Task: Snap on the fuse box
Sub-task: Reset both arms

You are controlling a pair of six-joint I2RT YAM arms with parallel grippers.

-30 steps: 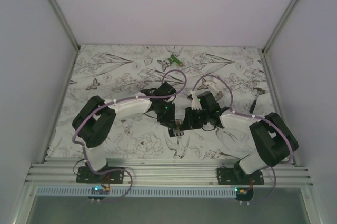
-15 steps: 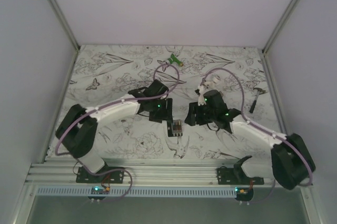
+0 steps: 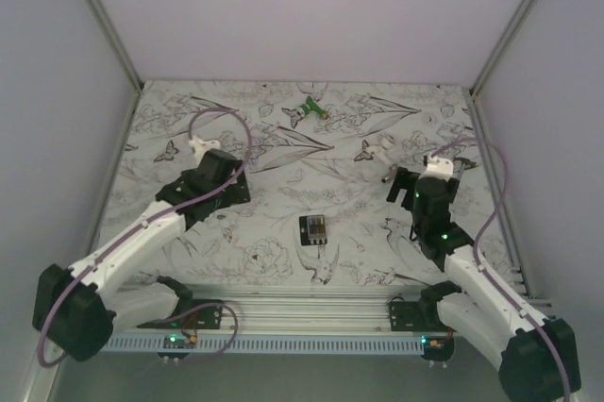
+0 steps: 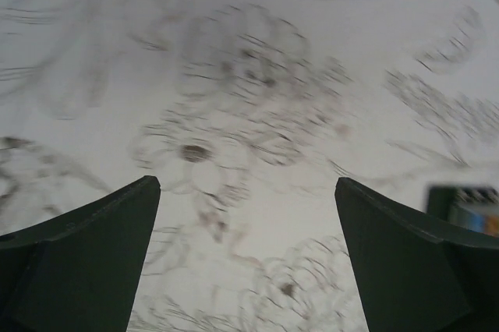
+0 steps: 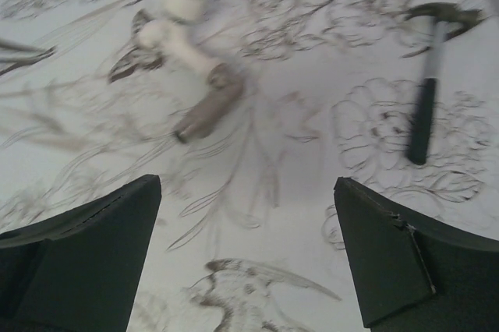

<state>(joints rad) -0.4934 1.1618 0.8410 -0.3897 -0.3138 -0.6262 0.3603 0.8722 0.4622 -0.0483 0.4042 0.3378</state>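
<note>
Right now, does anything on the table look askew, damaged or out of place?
Nothing stands out. The fuse box lies flat on the table, apart from the open left gripper and right gripper; the hammer lies flat.

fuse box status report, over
Left gripper open, empty; right gripper open, empty. Fuse box lying free, midway between them. Nothing on it; hammer off right.

Top camera: high, behind my 2 bases, tilted down and forward. Takes in the whole table (image 3: 264, 260), from far off.

Left wrist camera: close over the cloth, looking past my left gripper (image 4: 245, 181), which frames the bottom corners. The fuse box (image 4: 468, 209) is clipped at the right edge; the top view has it mid-table.

Right wrist camera: slightly higher, past my right gripper (image 5: 245, 180), facing the hammer (image 5: 427, 106) and a white-grey tool (image 5: 187, 67). The top view shares that far-right patch.
</note>
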